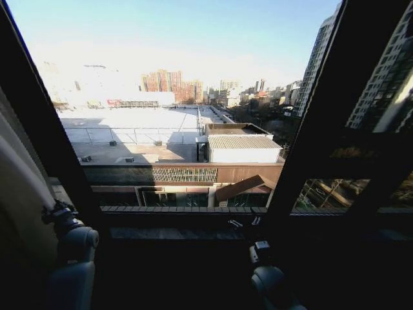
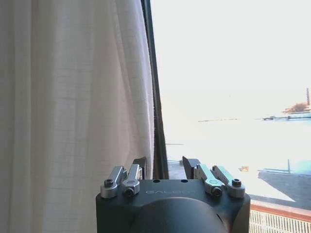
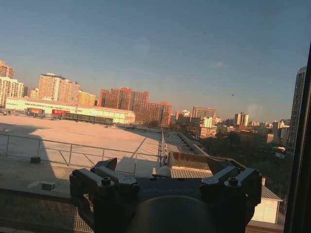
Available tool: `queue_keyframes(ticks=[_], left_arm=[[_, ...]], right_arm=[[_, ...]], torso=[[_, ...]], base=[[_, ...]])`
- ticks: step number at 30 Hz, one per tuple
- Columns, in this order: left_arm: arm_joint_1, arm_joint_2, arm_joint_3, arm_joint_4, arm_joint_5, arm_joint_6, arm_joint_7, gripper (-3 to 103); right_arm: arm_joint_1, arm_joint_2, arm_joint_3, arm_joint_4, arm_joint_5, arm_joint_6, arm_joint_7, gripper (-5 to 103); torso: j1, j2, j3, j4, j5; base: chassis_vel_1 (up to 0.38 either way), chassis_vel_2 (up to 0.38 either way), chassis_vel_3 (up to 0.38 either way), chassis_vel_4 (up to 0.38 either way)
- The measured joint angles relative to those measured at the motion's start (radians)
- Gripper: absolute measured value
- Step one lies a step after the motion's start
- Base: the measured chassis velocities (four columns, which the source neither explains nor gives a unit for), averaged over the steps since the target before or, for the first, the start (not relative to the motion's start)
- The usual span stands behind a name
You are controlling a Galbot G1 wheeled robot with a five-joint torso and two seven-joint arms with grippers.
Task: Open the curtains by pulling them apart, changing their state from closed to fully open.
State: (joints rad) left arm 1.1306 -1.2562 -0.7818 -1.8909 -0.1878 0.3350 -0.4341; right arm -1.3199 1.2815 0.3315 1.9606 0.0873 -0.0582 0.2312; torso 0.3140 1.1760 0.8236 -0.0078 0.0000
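Curtains (image 2: 73, 97) bunched at left, pleats running vertical, left gripper (image 2: 166, 167) fingers spread beside them, right gripper (image 3: 163, 167) fingers spread.

The middle pane stands clear ahead of both arms; the gathered curtain (image 2: 73, 97) crowds the left gripper (image 2: 166, 165), and dark frame bars (image 1: 316, 129) bound the opening either side

Left gripper (image 2: 165, 165): matte black wrist housing with faint "GALBOT" lettering, silver linkage bars either side fixed by black hex screws, teal tint on one pair, short black fingertips (image 2: 141, 163). Right gripper (image 3: 163, 167): same build, all dark, round screw heads on blocky knuckles. Head view: both arms grey-blue, rounded segments, black joints.
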Motion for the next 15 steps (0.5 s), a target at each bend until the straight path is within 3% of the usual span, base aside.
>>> queue_keyframes(ticks=[2, 4, 5, 7, 8, 9, 10, 12, 13, 15], left_arm=[[0.113, 0.001, 0.029, -0.09, -0.003, -0.041, 0.145, 53], [0.179, 0.0, 0.033, -0.148, -0.01, -0.059, 0.243, 58], [0.179, 0.0, 0.033, -0.148, -0.01, -0.059, 0.243, 58], [0.213, 0.0, 0.031, -0.182, -0.022, -0.073, 0.313, 64], [0.231, 0.0, 0.024, -0.203, -0.031, -0.079, 0.354, 74], [0.238, 0.0, 0.021, -0.211, -0.037, -0.082, 0.374, 74], [0.244, 0.001, 0.018, -0.216, -0.041, -0.085, 0.388, 80], [0.249, 0.001, 0.016, -0.221, -0.044, -0.087, 0.399, 80], [0.259, 0.002, 0.012, -0.227, -0.051, -0.087, 0.415, 90], [0.273, 0.0, 0.008, -0.233, -0.064, -0.088, 0.432, 96]], right_arm=[[0.0, 0.001, 0.001, 0.0, 0.003, -0.004, 0.001, 100], [0.003, 0.003, -0.001, 0.002, 0.005, -0.018, 0.001, 100], [0.003, 0.003, -0.001, 0.002, 0.005, -0.018, 0.001, 100], [0.007, 0.004, -0.001, 0.006, 0.009, -0.031, 0.001, 100], [0.01, 0.003, -0.001, 0.011, 0.02, -0.04, 0.001, 100], [0.011, 0.002, 0.0, 0.013, 0.027, -0.043, 0.001, 100], [0.013, 0.001, 0.002, 0.015, 0.033, -0.046, 0.002, 100], [0.014, -0.001, 0.005, 0.016, 0.037, -0.048, 0.002, 100], [0.017, -0.005, 0.013, 0.021, 0.044, -0.062, 0.008, 100], [0.018, -0.01, 0.02, 0.033, 0.053, -0.096, 0.022, 100]], torso=[[0.0, 0.0, 0.0, 0.0002, 0.0002], [0.0, 0.0, 0.0, 0.0003, 0.0005], [0.0, 0.0, 0.0, 0.0003, 0.0005], [0.0, 0.0, 0.0, 0.0003, 0.0005], [0.0, 0.0, 0.0, 0.0002, 0.0005], [0.0, 0.0, 0.0, 0.0003, 0.0005], [0.0, 0.0, 0.0, 0.0002, 0.0004], [0.0, 0.0, 0.0, 0.0002, 0.0003], [0.0, 0.0, 0.0, 0.0001, 0.0003], [0.0, 0.0, 0.0, 0.0001, 0.0003]], base=[[0.0, 0.0, 0.0, 0.0], [0.0, 0.0, 0.0, 0.0], [0.0, 0.0, 0.0, 0.0], [0.0, 0.0, 0.0, 0.0], [0.0, 0.0, 0.0, 0.0], [0.0, 0.0, 0.0, 0.0], [0.0, 0.0, 0.0, 0.0], [0.0, 0.0, 0.0, 0.0], [0.0, 0.0, 0.0, 0.0], [0.0, 0.0, 0.0, 0.0]])
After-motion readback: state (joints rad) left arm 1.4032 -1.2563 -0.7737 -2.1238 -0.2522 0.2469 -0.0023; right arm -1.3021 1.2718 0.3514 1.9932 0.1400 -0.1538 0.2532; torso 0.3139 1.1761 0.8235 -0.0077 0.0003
